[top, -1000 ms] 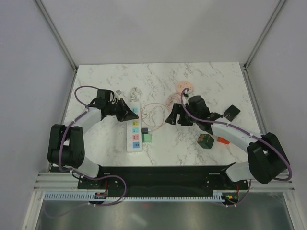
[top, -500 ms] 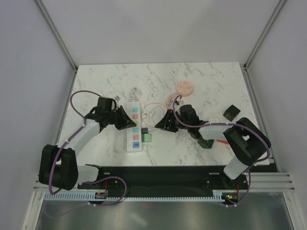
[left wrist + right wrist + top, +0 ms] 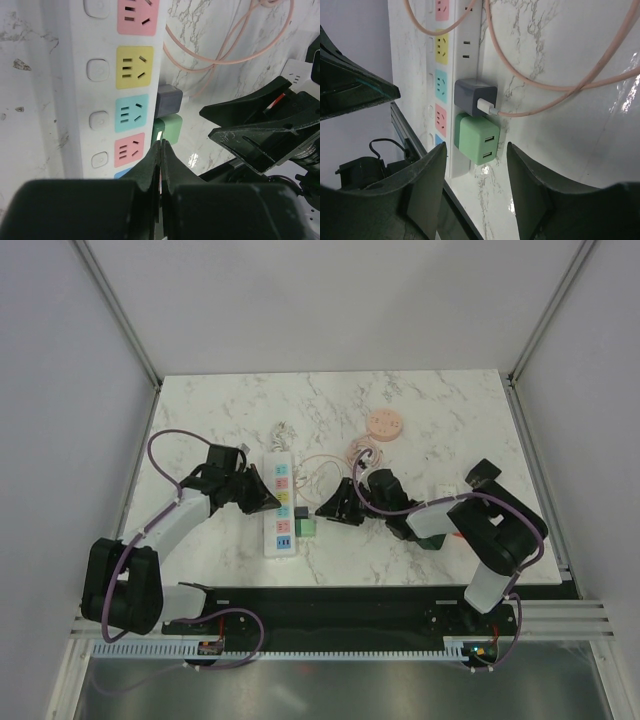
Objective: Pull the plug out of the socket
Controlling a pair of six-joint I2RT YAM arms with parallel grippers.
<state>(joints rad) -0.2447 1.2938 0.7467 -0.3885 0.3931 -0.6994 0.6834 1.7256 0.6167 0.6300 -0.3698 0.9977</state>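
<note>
**Brace the strip, square up on the green plug**

On the table the strip lies lengthwise between the two arms, with both plugs on the side facing the right jaws.

The left gripper is fully closed and holds nothing. Its joined tips sit over the strip's middle, by the yellow and blue outlets, which looks like a hold-down. It is best kept bearing down there so the strip cannot slide.

The right gripper is partly open and empty. The green plug sits straight ahead of its tips and centred on the gap, so it is most likely the target. The grey plug touches the green one on the far side, with the pink cable running from its face.

The jaws should advance until the pads flank the green body alone. They should close on its flat sides and draw straight back from the strip, without twisting. Tips that run on too far would reach the grey plug or snag the cable.
</note>
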